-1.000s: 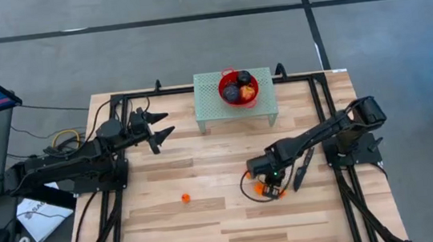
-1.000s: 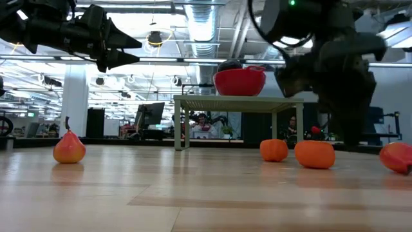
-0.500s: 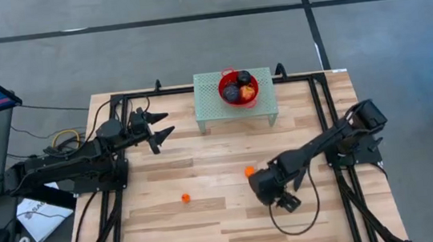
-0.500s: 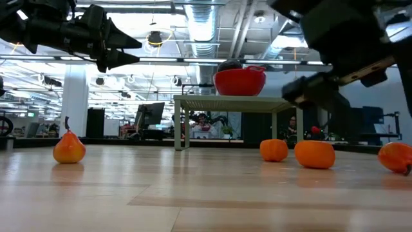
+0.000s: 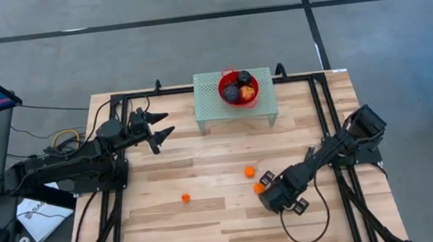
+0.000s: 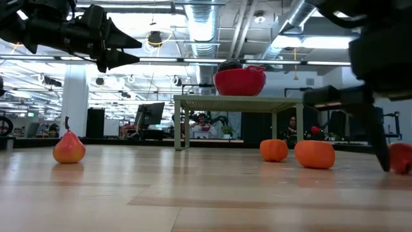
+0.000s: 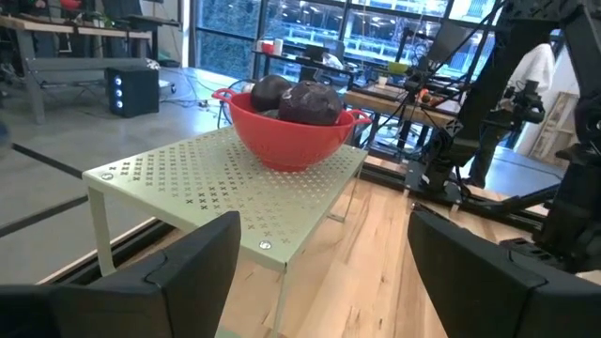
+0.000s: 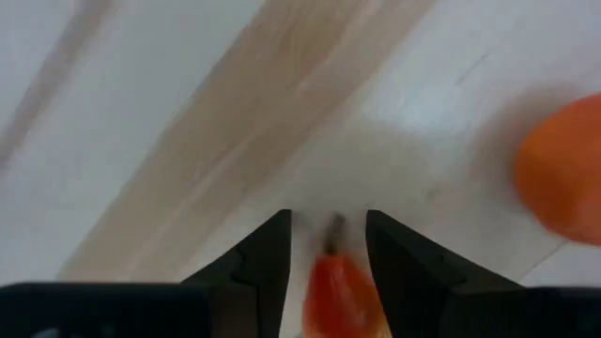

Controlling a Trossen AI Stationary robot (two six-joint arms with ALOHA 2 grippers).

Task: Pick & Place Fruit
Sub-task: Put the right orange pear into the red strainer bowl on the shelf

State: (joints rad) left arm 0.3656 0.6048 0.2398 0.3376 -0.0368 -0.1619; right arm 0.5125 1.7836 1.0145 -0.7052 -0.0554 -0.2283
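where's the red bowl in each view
High: bowl at top centre, on the green stand.
Low: bowl upper centre, atop the stand.
Left wrist: bowl left of centre, on the stand.
Right wrist: not in view.
Shared landmark: the green stand.

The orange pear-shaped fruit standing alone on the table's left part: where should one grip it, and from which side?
Grip the pear-shaped fruit across its wide lower belly, coming straight down from above. It stands upright, its thin stem on top is too slim to hold, and nothing on the table stands close, so fingers fit on both sides.
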